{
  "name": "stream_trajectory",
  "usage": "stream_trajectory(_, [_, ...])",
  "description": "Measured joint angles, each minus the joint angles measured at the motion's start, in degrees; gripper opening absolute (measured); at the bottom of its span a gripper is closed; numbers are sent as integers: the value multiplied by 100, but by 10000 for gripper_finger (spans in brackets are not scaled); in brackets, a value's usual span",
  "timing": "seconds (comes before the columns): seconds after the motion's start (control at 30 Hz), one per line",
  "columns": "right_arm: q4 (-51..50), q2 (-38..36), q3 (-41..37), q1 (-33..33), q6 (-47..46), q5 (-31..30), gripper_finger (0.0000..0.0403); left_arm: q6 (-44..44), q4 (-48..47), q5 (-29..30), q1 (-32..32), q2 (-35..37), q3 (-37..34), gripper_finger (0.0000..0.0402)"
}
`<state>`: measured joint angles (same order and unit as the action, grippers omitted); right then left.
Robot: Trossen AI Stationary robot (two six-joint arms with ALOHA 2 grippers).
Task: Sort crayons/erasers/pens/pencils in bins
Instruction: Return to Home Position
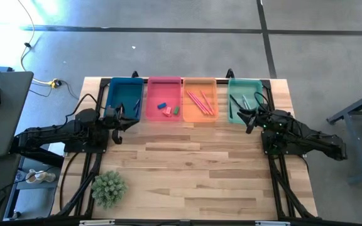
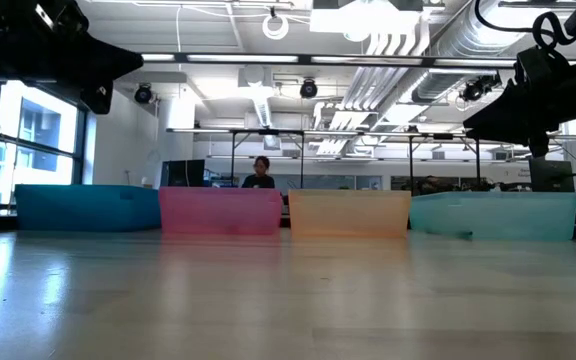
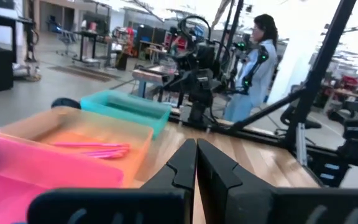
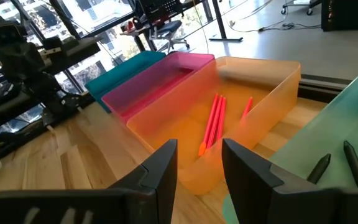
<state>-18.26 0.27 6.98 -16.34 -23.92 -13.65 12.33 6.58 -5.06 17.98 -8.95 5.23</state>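
Four bins stand in a row at the table's far edge: blue [image 1: 124, 97], pink [image 1: 164, 99], orange [image 1: 200, 100] and teal-green [image 1: 244, 100]. Blue, red and green erasers [image 1: 168, 109] lie in the pink bin. Pink sticks [image 1: 201, 102] lie in the orange bin; they also show in the right wrist view [image 4: 214, 121]. Dark pens [image 4: 334, 163] lie in the teal-green bin, and dark sticks [image 1: 135, 105] in the blue bin. My left gripper [image 3: 196, 155] is shut and empty near the blue bin's near right corner. My right gripper [image 4: 199, 163] is open and empty by the teal-green bin's near edge.
A small green potted plant [image 1: 109, 188] stands at the table's near left. The wide wooden tabletop [image 1: 193, 169] lies in front of the bins. A person [image 3: 257, 62] stands in the room beyond the table.
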Motion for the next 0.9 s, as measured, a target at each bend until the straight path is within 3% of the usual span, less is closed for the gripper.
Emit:
stream_trajectory(0.4, [-114,1,0,-2,-59,-13,119,-204,-381,115,0,0,-5,3])
stream_trajectory(0.53, [-183,2,0,0,-61,-13,119,-10,203,-8,0,2,-428,3])
stream_trajectory(0.9, [-464,7,0,-2,-128,-24,119,56,143,63,-4,37,-454,3])
